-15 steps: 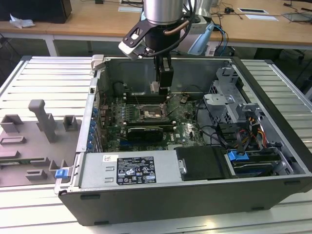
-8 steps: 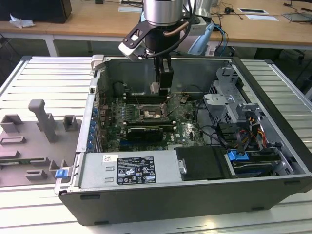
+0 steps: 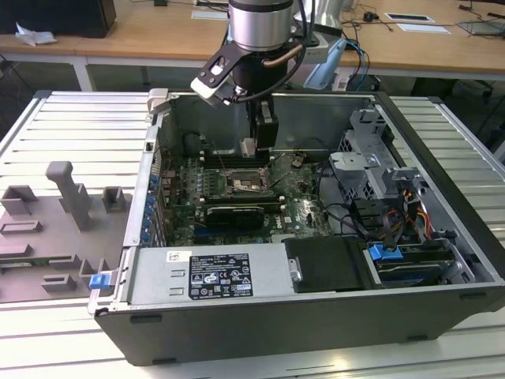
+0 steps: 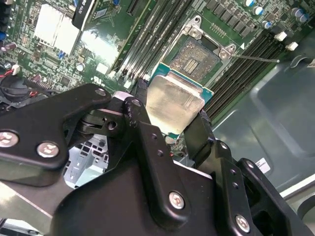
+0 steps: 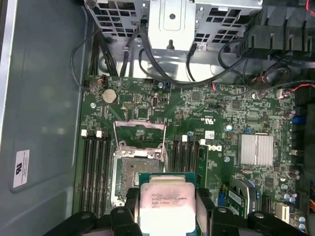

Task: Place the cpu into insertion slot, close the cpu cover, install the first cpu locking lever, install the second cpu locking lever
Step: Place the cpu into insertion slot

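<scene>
Step 1 of 4 under way, none finished. The tool (image 4: 173,105) is clenched on the cpu (image 5: 164,199), gripping 2 opposite edges with the metal top towards the wrist cameras; the chip hangs over the motherboard (image 5: 221,113), close beside the bare socket (image 5: 132,176) but not seated; the cpu cover (image 5: 139,132) stands flipped open; seating, closing and both lockings appear left to do.

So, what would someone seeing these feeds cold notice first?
The silvery-topped square cpu, pinched between the black fingers, hangs above the green motherboard. Next to it in the first wrist view lies the open empty socket, its silvery metal frame cover flipped up. In the exterior view the arm reaches down into the open dark-grey computer case.
</scene>
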Controlling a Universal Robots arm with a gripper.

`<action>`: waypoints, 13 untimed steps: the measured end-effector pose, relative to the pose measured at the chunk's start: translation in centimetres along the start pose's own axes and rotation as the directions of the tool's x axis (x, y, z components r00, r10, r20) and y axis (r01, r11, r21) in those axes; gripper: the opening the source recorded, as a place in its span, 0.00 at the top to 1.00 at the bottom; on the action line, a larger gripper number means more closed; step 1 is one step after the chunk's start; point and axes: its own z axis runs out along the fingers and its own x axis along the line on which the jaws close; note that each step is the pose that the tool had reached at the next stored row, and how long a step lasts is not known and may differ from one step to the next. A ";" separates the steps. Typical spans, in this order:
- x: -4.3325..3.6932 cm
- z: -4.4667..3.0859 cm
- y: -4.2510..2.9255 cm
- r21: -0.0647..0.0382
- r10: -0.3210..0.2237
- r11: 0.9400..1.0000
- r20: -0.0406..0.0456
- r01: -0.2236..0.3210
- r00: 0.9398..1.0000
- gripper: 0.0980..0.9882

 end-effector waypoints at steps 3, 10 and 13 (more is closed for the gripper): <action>0.00 0.26 -0.06 0.000 0.000 1.000 0.000 0.000 1.000 0.50; 0.00 0.68 -0.10 0.000 0.000 1.000 0.000 0.000 1.000 0.50; 0.00 0.86 -0.11 0.000 0.000 1.000 0.000 0.000 1.000 0.50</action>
